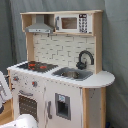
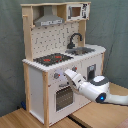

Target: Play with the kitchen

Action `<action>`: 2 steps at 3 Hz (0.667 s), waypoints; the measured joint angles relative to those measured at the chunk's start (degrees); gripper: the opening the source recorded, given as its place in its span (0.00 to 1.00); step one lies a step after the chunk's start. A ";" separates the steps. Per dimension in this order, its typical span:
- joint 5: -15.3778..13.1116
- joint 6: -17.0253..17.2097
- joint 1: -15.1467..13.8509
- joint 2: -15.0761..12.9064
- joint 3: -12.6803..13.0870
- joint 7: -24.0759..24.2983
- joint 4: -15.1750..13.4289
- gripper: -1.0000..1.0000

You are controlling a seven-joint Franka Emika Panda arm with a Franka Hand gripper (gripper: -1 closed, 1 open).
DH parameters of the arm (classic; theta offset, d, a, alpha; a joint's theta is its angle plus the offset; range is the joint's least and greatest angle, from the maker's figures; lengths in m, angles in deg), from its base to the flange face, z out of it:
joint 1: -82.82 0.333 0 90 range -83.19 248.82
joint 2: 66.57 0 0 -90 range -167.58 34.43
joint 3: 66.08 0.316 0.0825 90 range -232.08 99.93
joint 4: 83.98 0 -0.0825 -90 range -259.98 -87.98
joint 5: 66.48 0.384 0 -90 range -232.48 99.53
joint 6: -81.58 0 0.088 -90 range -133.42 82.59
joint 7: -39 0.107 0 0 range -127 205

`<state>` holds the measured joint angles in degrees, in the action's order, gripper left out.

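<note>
The kitchen (image 1: 60, 75) (image 2: 60, 55) is a white and light-wood toy unit. It has a black-red hob (image 2: 52, 59) (image 1: 34, 65), a sink (image 1: 72, 74) (image 2: 82, 50) with a black faucet (image 1: 85, 57) (image 2: 75, 39), a grey hood (image 1: 40, 27) (image 2: 49, 21) and a small microwave (image 1: 71, 22) (image 2: 77, 10). In the second exterior view my gripper (image 2: 68, 75) is at the kitchen's front, level with the knobs (image 2: 56, 76) above the windowed oven door (image 2: 63, 96). Whether it touches a knob I cannot make out. In the first exterior view only white arm parts (image 1: 22, 120) show at the bottom left.
The kitchen stands on a light wooden floor (image 2: 30, 117) against a grey curtain (image 2: 10, 55). My white arm (image 2: 97, 90) reaches in from the second exterior view's lower right. A cupboard door with a dark dispenser panel (image 1: 63, 106) is beside the oven.
</note>
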<state>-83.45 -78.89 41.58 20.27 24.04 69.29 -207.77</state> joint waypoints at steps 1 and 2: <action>-0.20 0.02 -3.44 0.00 0.00 3.53 3.52 1.00; -0.20 0.16 -5.44 0.00 -0.05 8.88 4.56 1.00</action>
<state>-83.65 -78.73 36.14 20.27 23.99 78.17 -203.21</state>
